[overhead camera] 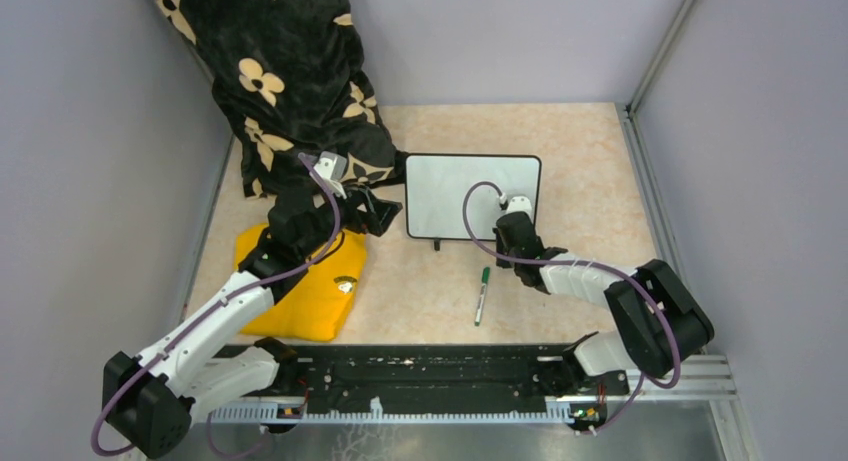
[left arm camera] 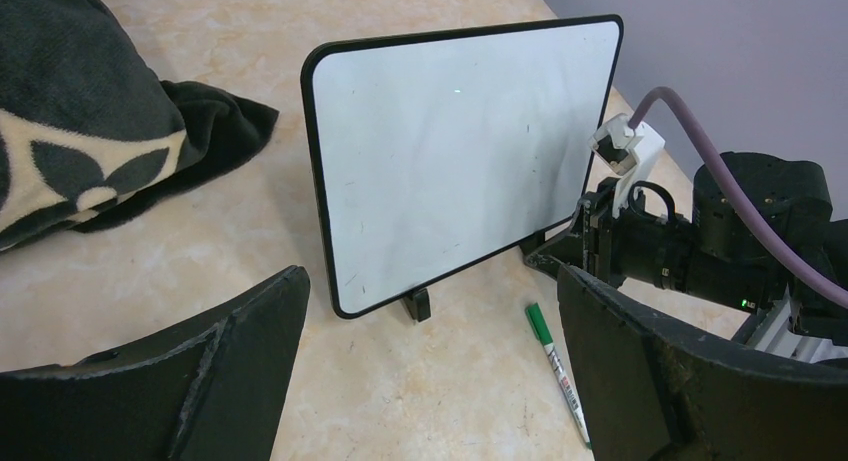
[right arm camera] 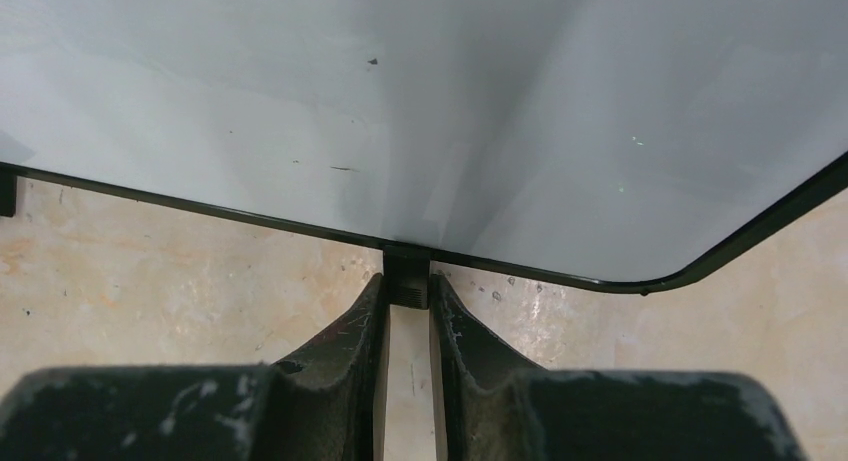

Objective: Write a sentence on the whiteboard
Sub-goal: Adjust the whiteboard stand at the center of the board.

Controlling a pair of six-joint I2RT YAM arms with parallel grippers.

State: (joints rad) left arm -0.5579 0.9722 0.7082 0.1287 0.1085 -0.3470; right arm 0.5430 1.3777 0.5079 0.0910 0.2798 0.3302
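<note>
The small rectangular whiteboard with a thin black frame and rounded corners point(overhead camera: 455, 191) stands on its little black feet near the middle of the beige marbled table point(overhead camera: 580, 181). Its face leans back a little and carries only a few faint dark specks. At about five o'clock on the board, the right gripper point(right arm camera: 405, 286) reaches in low at the bottom edge. Its jaws are drawn nearly together around the board's right foot point(right arm camera: 405, 271), and from the wrist view they seem to pinch it, though the contact itself is hard to make out. The other foot point(left arm camera: 420, 303) rests free on the table. At six o'clock from the board, well apart from it, a slim green-capped marker pen point(overhead camera: 482, 294) lies flat with its cap end towards the board. At nine o'clock, just beside the board's left edge, the left gripper point(overhead camera: 375, 211) hangs with its jaws spread wide and nothing between them. Under that arm, at about eight o'clock, lies a folded yellow cloth point(overhead camera: 310, 291). At eleven o'clock, a black fabric with cream flower prints point(overhead camera: 290, 71) drapes from the back corner down onto the table.
</note>
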